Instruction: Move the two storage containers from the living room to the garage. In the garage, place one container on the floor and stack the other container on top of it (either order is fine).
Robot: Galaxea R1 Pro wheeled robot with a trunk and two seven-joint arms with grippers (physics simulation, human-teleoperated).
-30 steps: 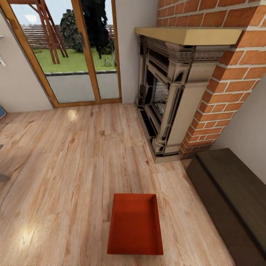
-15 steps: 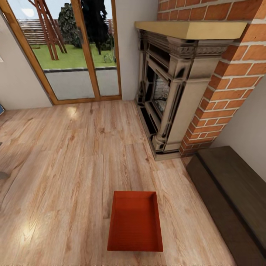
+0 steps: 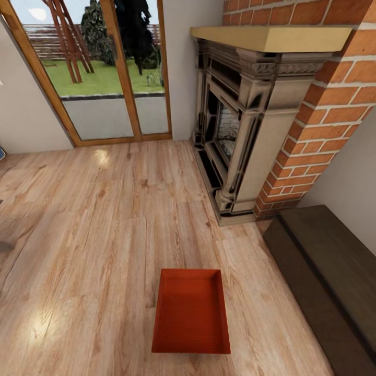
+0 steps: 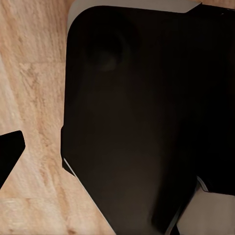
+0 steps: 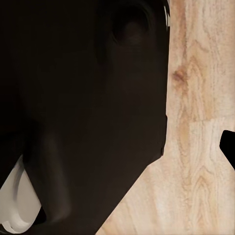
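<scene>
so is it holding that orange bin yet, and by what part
No hold shows: the bin sits alone on the wood floor, with no gripper at it.

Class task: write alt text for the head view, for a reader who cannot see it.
An empty orange-red storage container sits on a light wood plank floor. Beyond it to the right stand a brick fireplace and a long dark low cabinet; glass doors at the back show a garden.
</scene>
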